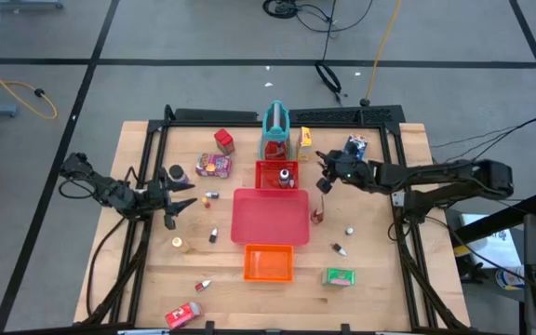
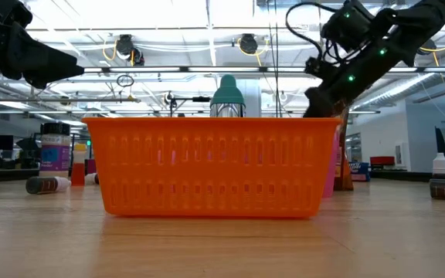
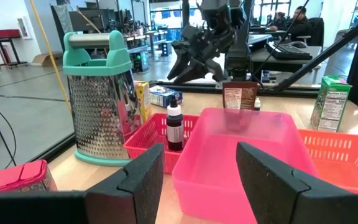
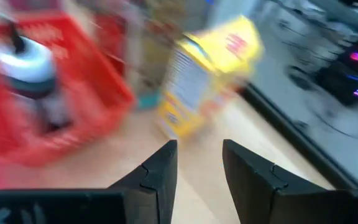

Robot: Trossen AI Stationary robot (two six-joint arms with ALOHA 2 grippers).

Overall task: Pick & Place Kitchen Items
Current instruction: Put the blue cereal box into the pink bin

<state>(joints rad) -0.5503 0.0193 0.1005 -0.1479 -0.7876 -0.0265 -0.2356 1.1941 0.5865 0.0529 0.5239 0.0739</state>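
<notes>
- The right gripper [image 1: 325, 177] hovers above the table beside the small red tray [image 1: 270, 174], its fingers [image 4: 157, 177] parted by a narrow gap and holding nothing.
- The yellow box [image 4: 207, 74] stands upright just ahead of those fingers, near the teal-handled grater [image 1: 275, 128]; this arm is the nearer one.
- A small bottle [image 4: 33, 78] stands inside the red tray, close alongside.
- The left gripper [image 1: 177, 200] waits, open and empty, left of the pink tray [image 1: 270, 216].

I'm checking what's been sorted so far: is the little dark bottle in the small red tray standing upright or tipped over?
Upright. In the left wrist view the dark bottle stands on its base inside the small red tray, white cap on top.
</notes>
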